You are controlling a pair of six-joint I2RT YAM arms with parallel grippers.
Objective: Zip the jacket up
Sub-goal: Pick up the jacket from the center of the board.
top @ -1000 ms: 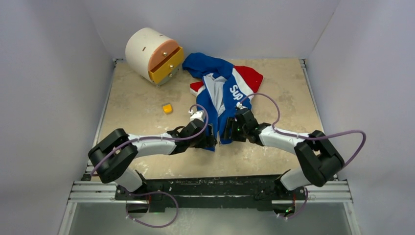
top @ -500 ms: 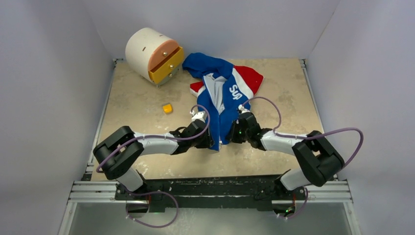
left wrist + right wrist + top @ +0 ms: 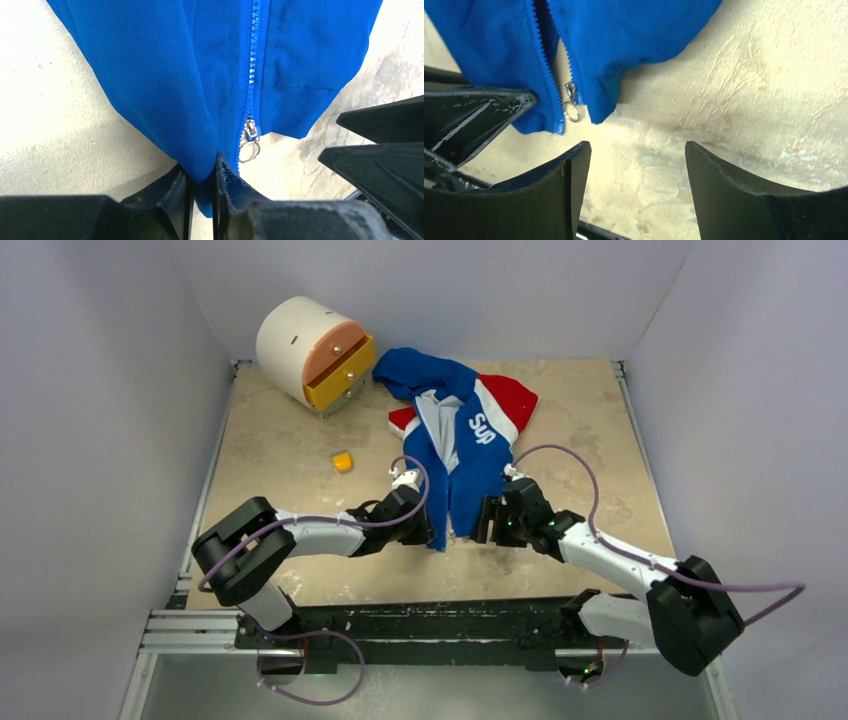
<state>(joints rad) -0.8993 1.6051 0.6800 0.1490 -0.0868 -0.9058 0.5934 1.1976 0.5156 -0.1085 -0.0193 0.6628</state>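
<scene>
The blue jacket (image 3: 462, 440) with white and red panels lies spread in the middle of the table, hem toward me. My left gripper (image 3: 202, 172) is shut on the jacket's left hem corner (image 3: 210, 165); blue fabric is pinched between its fingers. The metal zipper slider with its ring pull (image 3: 250, 142) sits at the bottom of the zipper, just right of that grip; it also shows in the right wrist view, the zipper slider (image 3: 570, 102). My right gripper (image 3: 636, 155) stands open over bare table, just right of the hem, holding nothing.
A white cylinder with yellow and orange drawers (image 3: 315, 352) lies at the back left. A small yellow block (image 3: 343, 461) sits on the table left of the jacket. Grey walls close in both sides.
The left gripper has closed on the jacket's hem. The right gripper pinched near the hem, then opened and drew back to the right, its arm swinging outward.
</scene>
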